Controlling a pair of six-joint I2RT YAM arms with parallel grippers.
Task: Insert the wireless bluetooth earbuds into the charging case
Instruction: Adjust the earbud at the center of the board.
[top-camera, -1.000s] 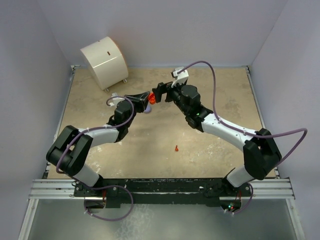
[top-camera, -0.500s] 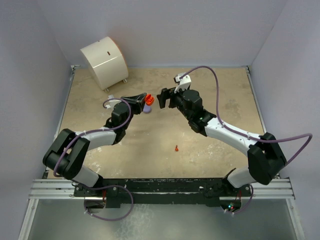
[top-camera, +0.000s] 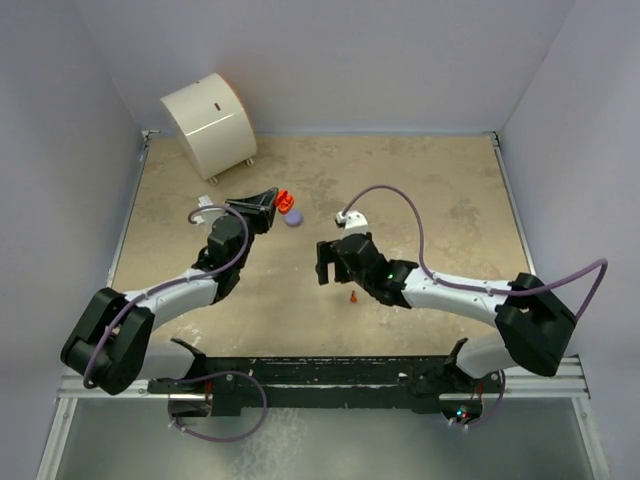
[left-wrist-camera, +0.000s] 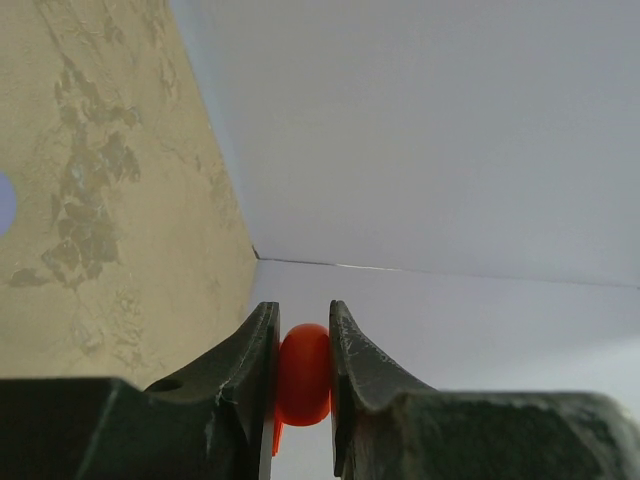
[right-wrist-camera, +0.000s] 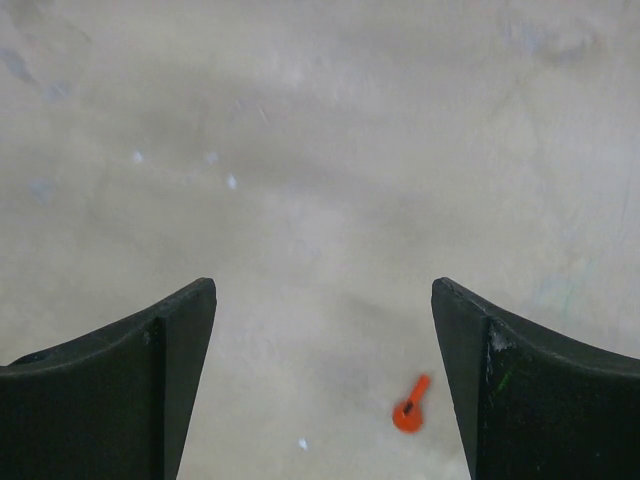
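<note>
Earbud, red-orange, tiny, stemmed, plastic: one, lying loose on the mottled tan worktop, toward its near edge. Not held.

- right tool: jaws spread wide, nothing between them, poised over the worktop. We find the earbud low and to the right in the wrist view, close by the inner face of the finger on that side, not centred in the gap. Its long axis lies diagonal there, bulb lower left, stem running up to the right. We judge the coming move needs a shift toward that side, perhaps a turn of the wrist, so the jaws close across the stem.

- left tool: clamped tight on a red-orange rounded piece, which we take for the charging case; well apart from the earbud, toward the rear left. We count the right arm much the nearer.

- lilac rounded piece: on the worktop just beside the left tool's load; what it is we cannot tell.

Views compared: overhead gives the earbud as a mere speck close against the right arm, axis unreadable; the right wrist view supplies its lie. The left wrist view and the overhead both show the clamp on the rounded piece.
</note>
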